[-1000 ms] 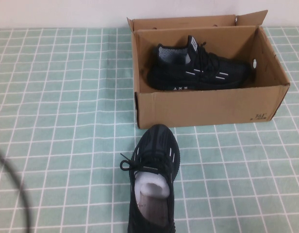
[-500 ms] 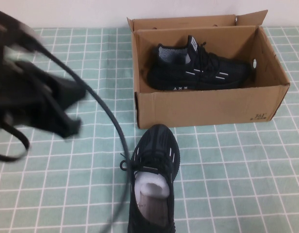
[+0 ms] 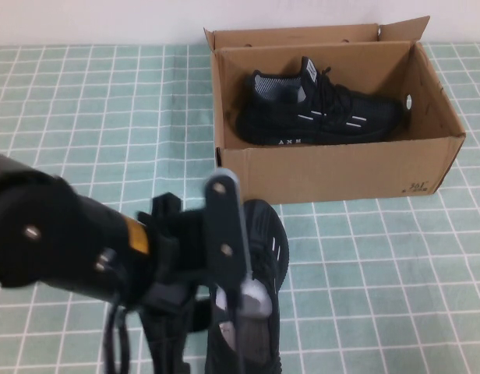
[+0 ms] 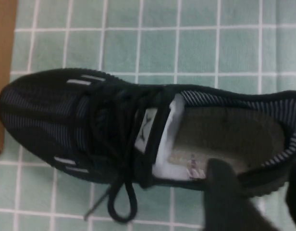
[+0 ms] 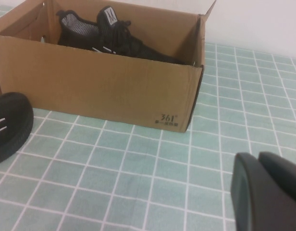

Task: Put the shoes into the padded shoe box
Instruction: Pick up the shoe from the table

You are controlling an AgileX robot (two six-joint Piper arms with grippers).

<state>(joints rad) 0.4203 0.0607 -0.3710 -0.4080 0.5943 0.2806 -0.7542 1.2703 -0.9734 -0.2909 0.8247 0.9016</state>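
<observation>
One black sneaker (image 3: 326, 117) lies on its side inside the brown shoe box (image 3: 341, 167), toe to the right. The second sneaker (image 3: 263, 234) stands on the tablecloth just in front of the box, toe toward it, white stuffing inside. My left gripper (image 3: 232, 312) hangs over this shoe's opening. In the left wrist view the left gripper (image 4: 261, 202) is open, its fingers (image 4: 225, 197) still above the side rim of the shoe (image 4: 66, 120), toward the heel. My right gripper (image 5: 263, 192) is shut and high over the cloth, right of the box (image 5: 100, 86).
The table wears a green cloth with a white grid (image 3: 84, 117). The box's back flaps (image 3: 294, 35) stand up against the white wall. The left arm's bulk (image 3: 61, 241) covers the near left of the table. The toe of the loose shoe (image 5: 8, 125) shows in the right wrist view.
The left arm has swung in from the far left and come down over the shoe on the cloth. Both shoes and the box have not moved.
</observation>
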